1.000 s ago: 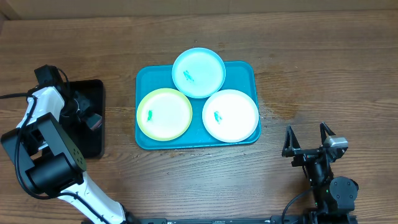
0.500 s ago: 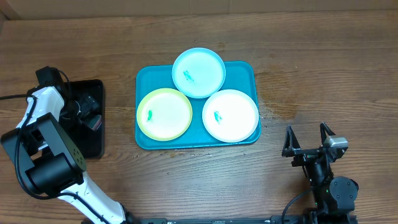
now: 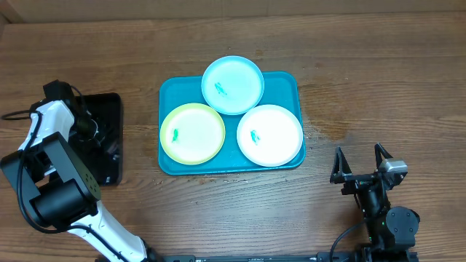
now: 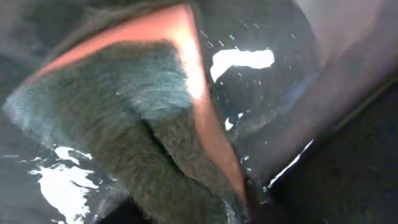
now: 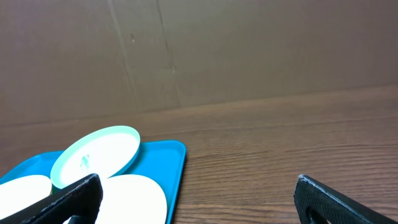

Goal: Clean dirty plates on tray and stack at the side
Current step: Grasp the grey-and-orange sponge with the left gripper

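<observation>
Overhead view: on the wooden bench, the teal tray carries the cyan plate at its far edge, the yellow-green plate at its left and the white plate at its right. To the left of the tray, the left gripper is over a black tray, close against a sponge; I cannot tell if it grips it. The right gripper, in front and to the right of the tray, stands wide open and empty.

The left arm is bending forward and inward, the left claw pointing down, its jaw spacing hidden. The right arm is sitting folded low, the right claw gaping wide, fingers pointing forward.
</observation>
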{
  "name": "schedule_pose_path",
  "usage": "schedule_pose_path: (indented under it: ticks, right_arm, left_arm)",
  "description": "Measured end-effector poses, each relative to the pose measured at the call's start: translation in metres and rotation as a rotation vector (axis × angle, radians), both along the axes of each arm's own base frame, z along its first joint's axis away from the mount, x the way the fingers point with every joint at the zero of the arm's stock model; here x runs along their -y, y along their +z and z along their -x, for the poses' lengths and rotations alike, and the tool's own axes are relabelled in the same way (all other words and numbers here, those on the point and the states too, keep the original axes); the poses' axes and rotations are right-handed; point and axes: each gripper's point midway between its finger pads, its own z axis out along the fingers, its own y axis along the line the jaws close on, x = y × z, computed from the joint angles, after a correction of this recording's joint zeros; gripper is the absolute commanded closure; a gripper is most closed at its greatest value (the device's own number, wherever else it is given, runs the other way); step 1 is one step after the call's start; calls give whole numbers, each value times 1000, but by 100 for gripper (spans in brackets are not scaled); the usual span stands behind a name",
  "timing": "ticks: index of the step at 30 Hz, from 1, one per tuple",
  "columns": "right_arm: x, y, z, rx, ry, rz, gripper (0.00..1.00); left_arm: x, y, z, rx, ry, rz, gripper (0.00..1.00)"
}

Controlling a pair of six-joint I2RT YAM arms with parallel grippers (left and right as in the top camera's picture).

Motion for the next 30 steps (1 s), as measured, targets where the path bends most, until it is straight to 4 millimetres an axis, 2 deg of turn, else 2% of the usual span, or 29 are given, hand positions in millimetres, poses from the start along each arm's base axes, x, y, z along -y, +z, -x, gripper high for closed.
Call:
schedule_pose_path:
  ticks: [2, 4, 5, 6, 7, 8, 9, 17, 22, 23, 25, 27, 29, 30]
  right_arm:
    - [0, 0, 0, 0, -1, 0, 0]
    - [0, 0, 0, 0, 0, 0, 0]
    - [0, 0, 0, 0, 0, 0, 0]
    - [0, 0, 0, 0, -1, 0, 0]
    - [0, 0, 0, 0, 0, 0, 0]
    - [0, 0, 0, 0, 0, 0, 0]
    - [0, 0, 0, 0, -1, 0, 0]
    - [0, 0, 0, 0, 0, 0, 0]
    - [0, 0, 0, 0, 0, 0, 0]
    - [0, 0, 0, -1, 0, 0, 0]
    - [0, 0, 0, 0, 0, 0, 0]
    - [0, 0, 0, 0, 0, 0, 0]
    - [0, 0, 0, 0, 0, 0, 0]
    - [0, 0, 0, 0, 0, 0, 0]
  left_arm:
    - [2, 0, 0, 3, 4, 11, 94]
    - [3, 0, -1, 4, 9, 18, 96]
    - [3, 0, -1, 4, 8, 19, 93]
    - [3, 0, -1, 6, 8, 18, 75]
    - [3, 0, -2, 8, 7, 17, 45]
    - [2, 1, -3, 13, 9, 13, 6]
    - [1, 1, -4, 17, 8, 8, 0]
    - [-30, 1, -13, 38, 23, -151, 0]
    - [-42, 3, -18, 51, 31, -213, 0]
    - [-43, 3, -19, 54, 32, -219, 9]
    - [-45, 4, -20, 58, 32, -232, 46]
    - [-47, 4, -22, 63, 35, -238, 75]
    - [-48, 4, -22, 64, 36, -243, 95]
    - [-48, 4, -22, 63, 35, -242, 96]
